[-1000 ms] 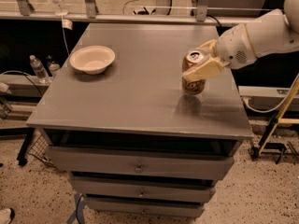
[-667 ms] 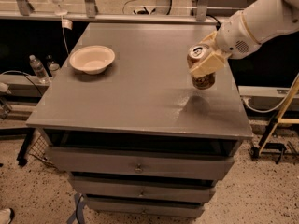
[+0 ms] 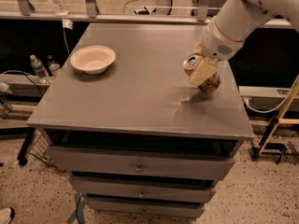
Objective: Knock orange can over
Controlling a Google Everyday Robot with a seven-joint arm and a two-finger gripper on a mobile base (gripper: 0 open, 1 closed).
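The orange can (image 3: 211,83) is over the right part of the grey table top (image 3: 135,94), tilted with its silver top (image 3: 191,63) pointing up and to the left. It seems held just above the surface, with its shadow below it. My gripper (image 3: 202,73) comes in from the upper right on a white arm (image 3: 233,22) and is shut on the orange can. A cream finger pad (image 3: 203,72) covers the can's middle.
A cream bowl (image 3: 92,59) sits on the table's back left. The table has drawers (image 3: 138,168) below its front edge. Water bottles (image 3: 38,68) stand on a low ledge to the left. A yellow frame (image 3: 280,118) leans at the right.
The can was above the table in the gripper's hold; it has since been tilted over to the left. The wrist has turned. The bowl has not moved.
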